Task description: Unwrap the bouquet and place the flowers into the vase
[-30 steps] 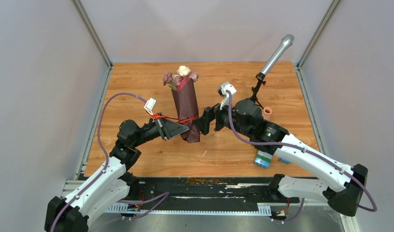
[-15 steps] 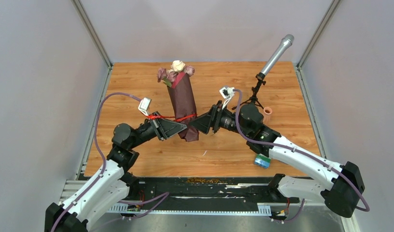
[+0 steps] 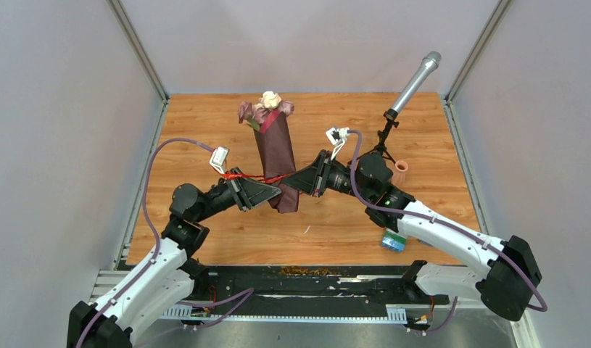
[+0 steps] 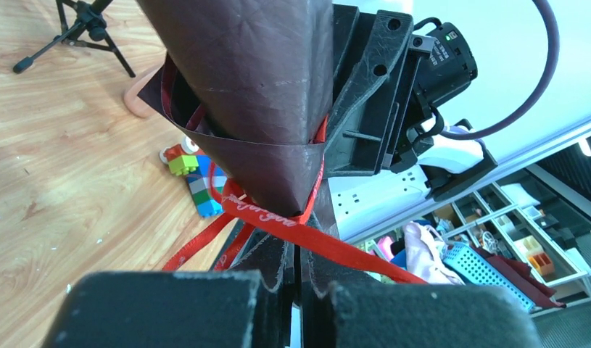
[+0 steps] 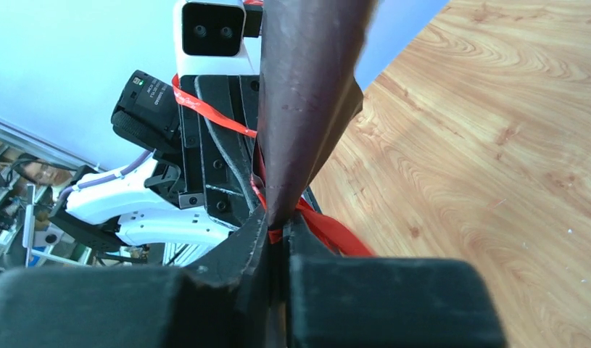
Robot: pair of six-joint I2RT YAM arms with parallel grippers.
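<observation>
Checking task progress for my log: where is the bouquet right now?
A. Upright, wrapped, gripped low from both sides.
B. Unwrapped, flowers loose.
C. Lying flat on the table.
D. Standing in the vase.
A: the bouquet stands upright, wrapped and tied, with the left gripper and the right gripper closed on its lower end from either side; the vase stands apart from it.

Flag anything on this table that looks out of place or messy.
The bouquet is held off upright, its top leaning left, its foot pinched by the left gripper and right gripper. Brown crumbs litter the black rail at the near edge.
</observation>
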